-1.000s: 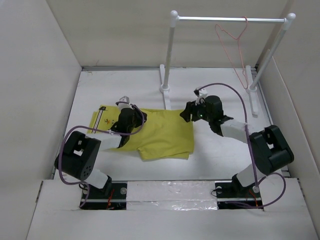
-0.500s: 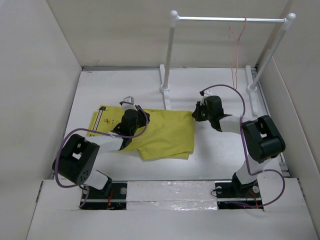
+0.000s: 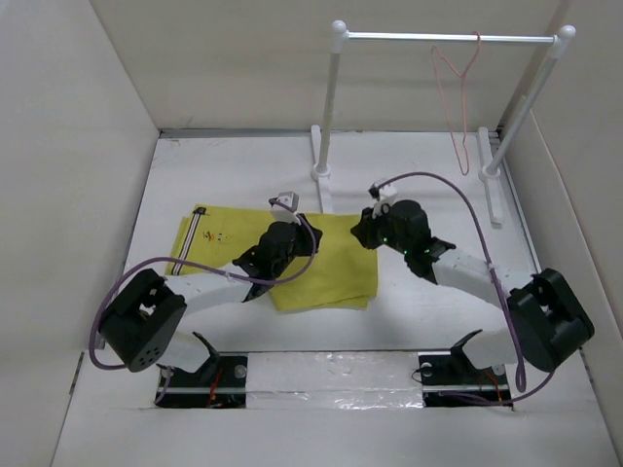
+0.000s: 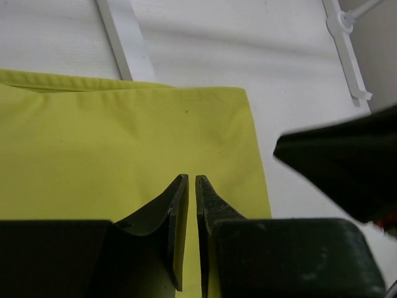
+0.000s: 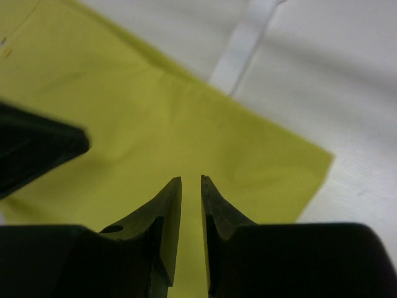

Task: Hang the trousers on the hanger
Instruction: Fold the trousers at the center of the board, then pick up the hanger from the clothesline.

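The mustard-yellow trousers [image 3: 336, 272] lie folded flat on the white table, striped trim at their left end. My left gripper [image 3: 311, 233] hovers over their upper middle. In the left wrist view its jaws [image 4: 191, 178] stand almost together, a thin slit between them, with flat cloth [image 4: 124, 136] beneath and nothing pinched. My right gripper [image 3: 358, 232] is at the trousers' upper right corner. Its jaws [image 5: 191, 179] also show only a narrow slit above smooth cloth [image 5: 186, 118]. The pink wire hanger [image 3: 458, 97] hangs from the rail at the back right, away from both grippers.
The white-posted rail [image 3: 448, 39] stands at the back, and its left foot [image 3: 321, 161] reaches the trousers' far edge. White walls enclose the table on three sides. The right gripper shows as a dark shape [image 4: 347, 161] in the left wrist view.
My left gripper slid right along the trousers and its jaws narrowed. My right gripper drew back a little over the trousers' right corner, jaws narrower than a second ago. The hanger swung on the rail.
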